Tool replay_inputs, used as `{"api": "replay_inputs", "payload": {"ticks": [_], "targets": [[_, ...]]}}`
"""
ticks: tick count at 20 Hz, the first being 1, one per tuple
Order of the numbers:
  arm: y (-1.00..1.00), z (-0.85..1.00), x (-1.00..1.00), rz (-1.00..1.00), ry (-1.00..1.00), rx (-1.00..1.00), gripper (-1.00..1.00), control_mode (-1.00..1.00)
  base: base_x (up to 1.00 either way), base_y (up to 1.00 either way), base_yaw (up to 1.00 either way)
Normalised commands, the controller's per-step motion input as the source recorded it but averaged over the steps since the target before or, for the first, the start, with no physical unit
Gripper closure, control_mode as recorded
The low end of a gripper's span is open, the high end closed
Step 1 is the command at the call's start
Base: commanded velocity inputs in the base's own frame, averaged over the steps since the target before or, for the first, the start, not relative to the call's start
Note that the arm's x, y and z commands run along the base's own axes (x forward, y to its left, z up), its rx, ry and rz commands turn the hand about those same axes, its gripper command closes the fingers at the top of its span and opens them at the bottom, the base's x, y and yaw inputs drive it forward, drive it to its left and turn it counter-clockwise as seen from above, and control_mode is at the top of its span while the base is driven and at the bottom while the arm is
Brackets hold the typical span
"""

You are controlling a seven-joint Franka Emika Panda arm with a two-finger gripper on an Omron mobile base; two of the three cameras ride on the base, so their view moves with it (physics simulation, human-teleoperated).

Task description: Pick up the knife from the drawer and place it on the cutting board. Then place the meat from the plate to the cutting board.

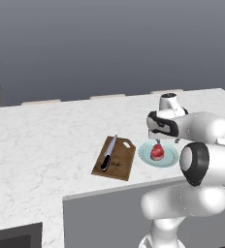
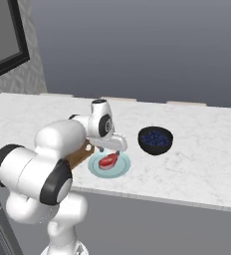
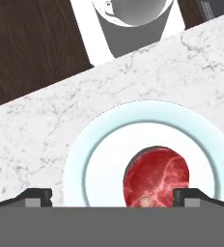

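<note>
The knife (image 1: 108, 154) lies lengthwise on the dark-brown cutting board (image 1: 121, 163), black handle toward the counter's front edge. To the board's right stands the pale teal plate (image 1: 168, 158) with the red meat (image 1: 157, 153) on it. My gripper (image 1: 157, 142) hangs just above the meat, open, holding nothing. From the hand view, the meat (image 3: 157, 176) sits between the two fingertips (image 3: 35, 197), slightly toward the right one, on the plate (image 3: 99, 159). From the right, the gripper (image 2: 110, 151) hovers over the meat (image 2: 107, 160) and plate (image 2: 119, 171); my arm hides most of the board (image 2: 80, 155). The drawer is out of view.
A dark navy bowl (image 2: 156, 139) of blue berries stands on the marble counter (image 1: 46, 140) to the right of the plate. The counter's front edge (image 1: 114, 190) runs just below board and plate. A dark opening (image 1: 15, 236) shows at lower left.
</note>
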Motion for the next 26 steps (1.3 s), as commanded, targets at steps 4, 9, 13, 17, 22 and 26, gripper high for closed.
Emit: {"api": "replay_inputs", "payload": {"ticks": [4, 9, 13, 17, 22, 26], "targets": [[0.3, -0.24, 0.32, 0.0, 0.06, 0.0, -1.0, -1.0, 0.0, 0.0, 0.0], [0.0, -0.57, 0.03, 0.02, 0.04, 0.0, -1.0, -1.0, 0.0, 0.0, 0.0], [-0.18, -0.29, 0.07, 0.0, 0.0, 0.01, -1.0, -1.0, 0.0, 0.0, 0.0], [-0.05, -0.26, 0.12, 0.02, 0.0, 0.04, -1.0, -1.0, 0.0, 0.0, 0.0], [-0.01, -0.12, 0.23, 0.03, -0.01, 0.08, -1.0, -1.0, 0.0, 0.0, 0.0], [0.0, 0.0, 0.32, 0.01, -0.01, 0.08, -1.0, -1.0, 0.0, 0.0, 0.0]]}}
